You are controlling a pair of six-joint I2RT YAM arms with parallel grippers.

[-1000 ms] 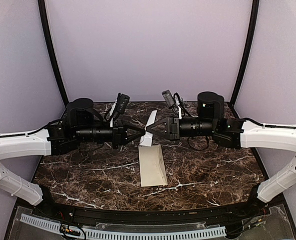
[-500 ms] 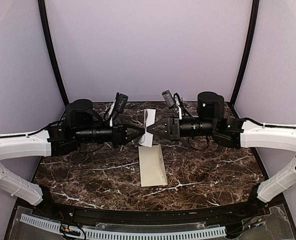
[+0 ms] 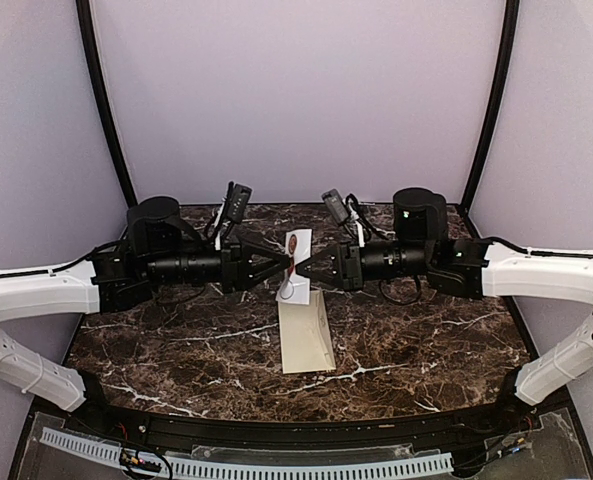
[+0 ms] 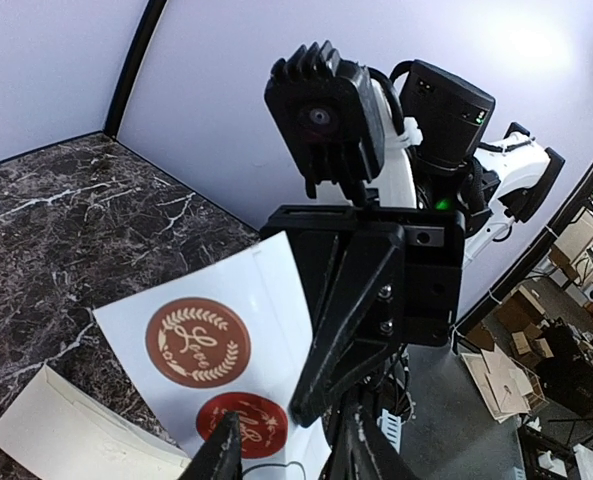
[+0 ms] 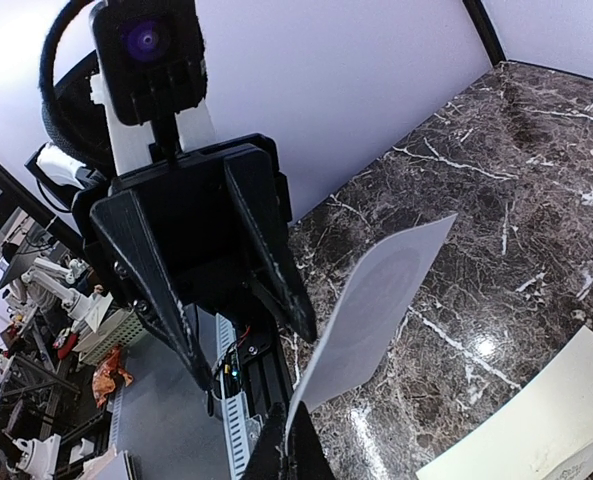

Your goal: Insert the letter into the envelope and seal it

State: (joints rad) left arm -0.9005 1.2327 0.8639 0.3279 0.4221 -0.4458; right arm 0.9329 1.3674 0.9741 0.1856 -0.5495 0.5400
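Right tool [image 3: 300,267] pinched shut on a white sticker sheet [image 3: 292,290], raised above the envelope's [image 3: 306,335] far end on the desk [image 3: 426,340]; left tool [image 3: 287,260], jaws parted, faced it there.

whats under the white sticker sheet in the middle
The cream envelope lies flat on the marble table just below the sticker sheet. In the top view the sheet hides part of the envelope's far edge. Whether the letter is inside cannot be seen.

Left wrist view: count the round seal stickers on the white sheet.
2: a brown seal sticker left of centre, a red seal sticker just below it at the bottom edge. More may be hidden.
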